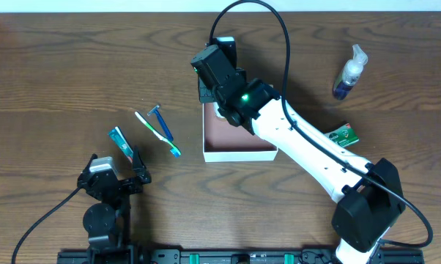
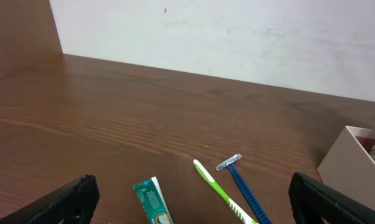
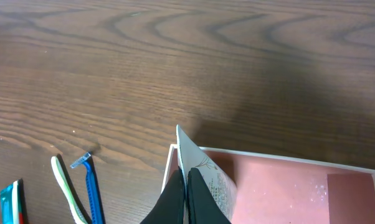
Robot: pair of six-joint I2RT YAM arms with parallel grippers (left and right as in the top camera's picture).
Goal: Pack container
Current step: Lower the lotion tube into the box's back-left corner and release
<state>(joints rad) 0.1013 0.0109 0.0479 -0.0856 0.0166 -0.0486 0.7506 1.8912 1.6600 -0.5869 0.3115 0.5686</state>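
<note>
Sitting mid-way across the wooden table (image 1: 59, 73), the container (image 1: 239, 155) has the right gripper (image 3: 186, 180) over one corner, jaws pinched tight on a thin white printed packet (image 3: 206, 171). The left gripper (image 1: 118, 167) sits near the front edge, spread wide, holding nothing. A spray bottle (image 1: 349, 73) stands far right. The toothbrush (image 1: 156, 132), blue razor (image 1: 162, 123) and toothpaste tube (image 1: 121, 143) lie left of the box, and a green carton (image 1: 343, 135) lies to its right.

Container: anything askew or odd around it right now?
Nothing spilled or damaged. The right claw holds a flat white packet on edge right over the container corner wall, so it might catch the rim.
</note>
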